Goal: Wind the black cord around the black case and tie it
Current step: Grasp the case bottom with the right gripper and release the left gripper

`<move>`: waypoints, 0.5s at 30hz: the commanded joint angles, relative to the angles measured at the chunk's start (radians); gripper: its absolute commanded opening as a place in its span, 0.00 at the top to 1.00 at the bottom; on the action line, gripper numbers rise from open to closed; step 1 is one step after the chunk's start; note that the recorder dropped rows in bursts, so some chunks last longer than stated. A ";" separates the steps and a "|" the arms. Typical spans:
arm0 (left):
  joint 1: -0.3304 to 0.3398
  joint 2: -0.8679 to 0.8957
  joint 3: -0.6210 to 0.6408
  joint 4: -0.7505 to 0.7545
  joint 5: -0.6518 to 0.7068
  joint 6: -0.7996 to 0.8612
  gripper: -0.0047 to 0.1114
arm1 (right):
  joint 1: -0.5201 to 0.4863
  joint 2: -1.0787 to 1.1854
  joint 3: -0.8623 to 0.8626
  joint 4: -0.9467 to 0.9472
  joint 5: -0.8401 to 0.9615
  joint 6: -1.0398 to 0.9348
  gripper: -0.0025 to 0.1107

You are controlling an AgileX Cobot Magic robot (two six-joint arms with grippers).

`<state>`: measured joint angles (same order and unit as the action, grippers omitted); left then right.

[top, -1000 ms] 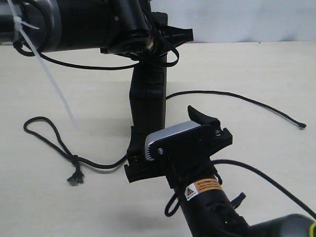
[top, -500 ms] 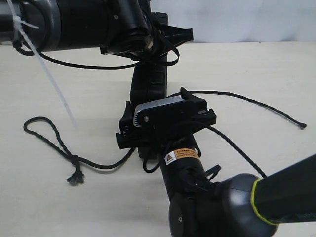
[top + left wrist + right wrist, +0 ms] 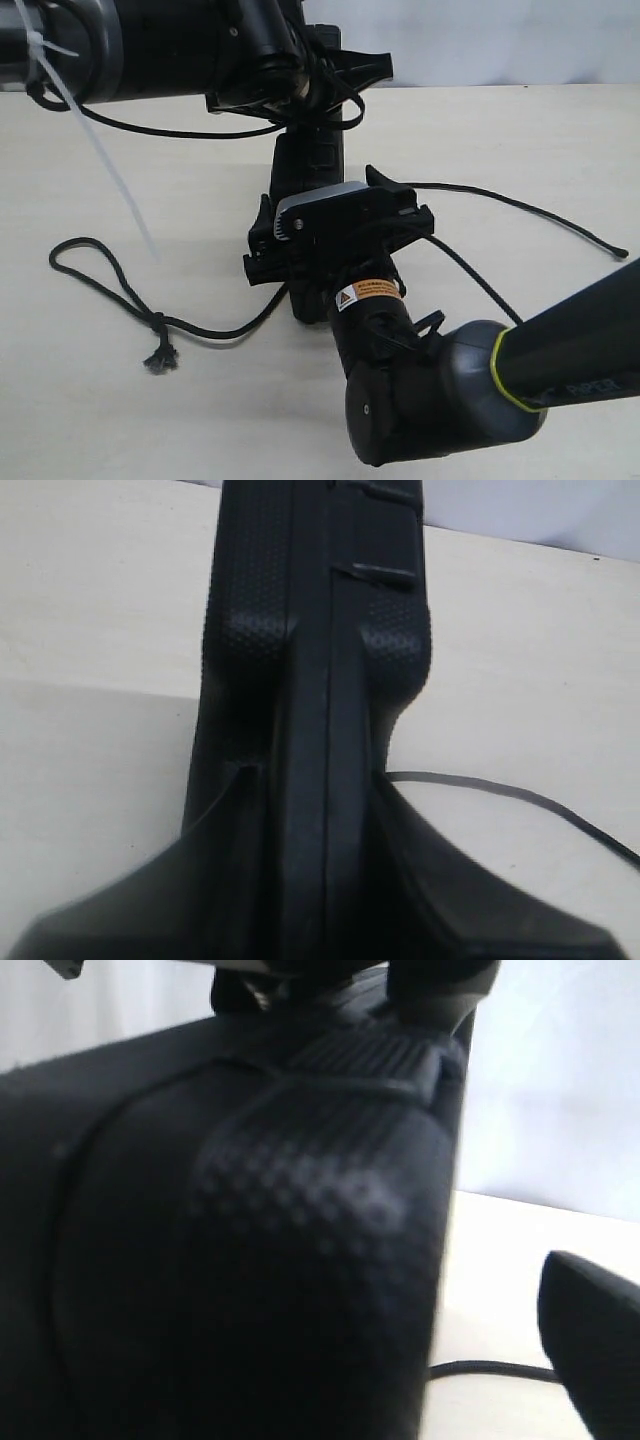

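The case (image 3: 308, 165) stands on edge on the worktop (image 3: 90, 420), long axis upright, with the left fingers (image 3: 150, 910) clamped on its upper end. The right fingers (image 3: 383, 186) are spread wide and empty, and they straddle the case's middle from the near side. The right wrist view shows its textured wall filling the gap beside one finger (image 3: 590, 1340), so the right arm is the nearer one to the case's lower half. The cord (image 3: 156, 322) lies flat across the worktop, its knotted loop out to the left and its plain tip far off to the right. It runs in toward the foot of the case, but the right arm hides whether it passes under or behind. A second ago the right fingers sat a little short of the case. They have since pushed in around it, and the cord's right-hand strand has shifted a little.
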<state>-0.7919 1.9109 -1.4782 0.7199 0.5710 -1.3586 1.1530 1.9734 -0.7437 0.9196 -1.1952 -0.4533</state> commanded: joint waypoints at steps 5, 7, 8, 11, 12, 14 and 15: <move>-0.011 -0.004 -0.003 -0.048 -0.015 -0.008 0.96 | -0.023 0.003 -0.008 0.039 -0.026 -0.003 0.53; -0.011 -0.004 -0.003 -0.043 -0.019 -0.004 0.96 | -0.015 0.003 -0.008 0.024 -0.026 0.003 0.65; -0.011 -0.004 -0.003 -0.043 -0.017 -0.002 0.96 | -0.013 0.003 -0.008 0.028 -0.026 0.005 0.66; -0.011 -0.004 -0.003 -0.043 -0.017 -0.002 0.96 | -0.013 0.003 -0.008 0.030 -0.026 0.005 0.66; -0.011 -0.004 -0.003 -0.043 -0.017 -0.002 0.96 | -0.013 0.003 -0.008 0.030 -0.026 0.005 0.66; -0.011 -0.004 -0.003 -0.043 -0.020 -0.002 0.96 | -0.013 0.003 -0.008 0.033 -0.026 0.005 0.66; -0.011 -0.004 -0.003 -0.041 -0.026 -0.002 0.96 | -0.013 0.003 -0.008 0.038 -0.026 0.001 0.66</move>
<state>-0.7902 1.9168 -1.4831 0.7072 0.5638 -1.3852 1.1568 1.9791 -0.7437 0.9076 -1.1875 -0.4616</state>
